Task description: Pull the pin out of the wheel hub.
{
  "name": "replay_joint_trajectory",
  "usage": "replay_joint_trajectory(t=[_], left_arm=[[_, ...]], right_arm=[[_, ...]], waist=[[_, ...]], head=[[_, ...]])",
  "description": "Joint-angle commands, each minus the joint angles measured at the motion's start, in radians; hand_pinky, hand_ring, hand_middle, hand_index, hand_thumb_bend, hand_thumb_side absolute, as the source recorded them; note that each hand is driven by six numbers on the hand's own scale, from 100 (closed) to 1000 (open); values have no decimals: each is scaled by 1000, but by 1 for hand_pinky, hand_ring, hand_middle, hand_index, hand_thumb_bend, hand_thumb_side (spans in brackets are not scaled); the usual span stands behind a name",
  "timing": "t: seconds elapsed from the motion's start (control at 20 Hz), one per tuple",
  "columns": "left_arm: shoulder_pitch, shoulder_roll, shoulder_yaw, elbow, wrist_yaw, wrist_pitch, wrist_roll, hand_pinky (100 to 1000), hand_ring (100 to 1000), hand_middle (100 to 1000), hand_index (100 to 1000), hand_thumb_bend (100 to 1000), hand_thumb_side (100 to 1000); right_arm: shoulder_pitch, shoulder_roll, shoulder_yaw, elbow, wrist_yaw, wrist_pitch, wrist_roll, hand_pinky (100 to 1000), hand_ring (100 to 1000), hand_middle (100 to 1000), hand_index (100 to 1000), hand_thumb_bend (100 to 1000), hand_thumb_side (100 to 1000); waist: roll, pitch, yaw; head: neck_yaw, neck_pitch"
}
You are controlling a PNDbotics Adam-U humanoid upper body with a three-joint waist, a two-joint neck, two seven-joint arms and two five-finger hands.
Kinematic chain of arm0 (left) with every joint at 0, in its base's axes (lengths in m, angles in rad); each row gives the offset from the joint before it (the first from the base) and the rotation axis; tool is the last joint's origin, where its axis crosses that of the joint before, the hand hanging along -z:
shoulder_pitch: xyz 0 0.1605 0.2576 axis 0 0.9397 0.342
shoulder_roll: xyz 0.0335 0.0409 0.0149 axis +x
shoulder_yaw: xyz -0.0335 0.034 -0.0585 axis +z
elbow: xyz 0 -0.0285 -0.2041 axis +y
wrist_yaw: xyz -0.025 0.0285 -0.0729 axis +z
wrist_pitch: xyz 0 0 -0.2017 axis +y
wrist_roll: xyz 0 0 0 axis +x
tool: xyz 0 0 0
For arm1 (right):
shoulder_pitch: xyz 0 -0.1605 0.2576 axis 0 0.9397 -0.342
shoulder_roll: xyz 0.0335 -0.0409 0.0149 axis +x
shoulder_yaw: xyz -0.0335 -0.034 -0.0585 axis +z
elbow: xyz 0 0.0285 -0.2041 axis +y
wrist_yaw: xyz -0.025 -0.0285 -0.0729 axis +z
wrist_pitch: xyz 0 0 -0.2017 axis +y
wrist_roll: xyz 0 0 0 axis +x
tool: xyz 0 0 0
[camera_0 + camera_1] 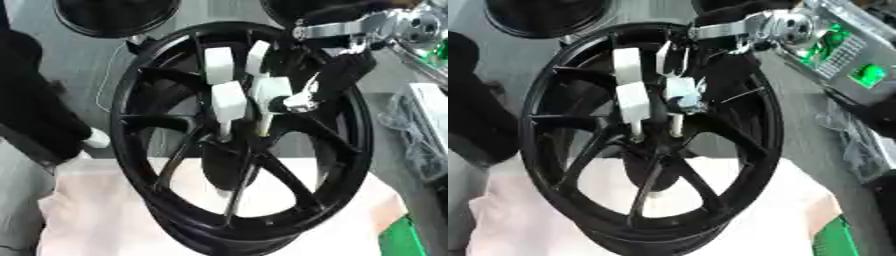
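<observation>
A black spoked wheel [140,165] lies flat on a pale cloth, its hub [229,150] near the middle. My right hand [271,92], with white finger pads, reaches down from the upper right over the spokes to a white block above the hub. Its thumb and a finger are spread wide at this block, the top of a pale pin [262,125] that runs down into the hub. My left hand [94,139] is out of view; at the left, just outside the rim, are a person's black-clad leg and white shoe.
The pale pink cloth [96,210] covers the table under the wheel. More black wheels [114,17] lie at the back. A clear plastic bag [420,140] and green-and-silver equipment [842,50] are at the right.
</observation>
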Motion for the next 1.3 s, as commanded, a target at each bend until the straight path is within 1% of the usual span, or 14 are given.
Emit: replay_joint_trajectory(t=[0.05, 0.45, 1.3], left_arm=[[-14, 18, 0, -16, 3, -1, -4, 722, 752, 781, 753, 565, 512], [-16, 17, -2, -16, 4, -1, -5, 722, 753, 782, 753, 564, 513], [-22, 17, -2, -18, 5, 0, -6, 723, 755, 782, 752, 559, 514]], right_arm=[[-14, -11, -12, 6, 11, -2, -6, 815, 762, 722, 796, 398, 443], [-9, -5, -11, 42, 26, -24, -4, 815, 765, 729, 796, 407, 442], [-6, 25, 11, 100, 50, -46, 18, 800, 736, 689, 771, 403, 409]], waist=[[4, -11, 2], [5, -6, 5], [6, 2, 9]], head=[[-3, -7], [-4, -9], [-8, -13]])
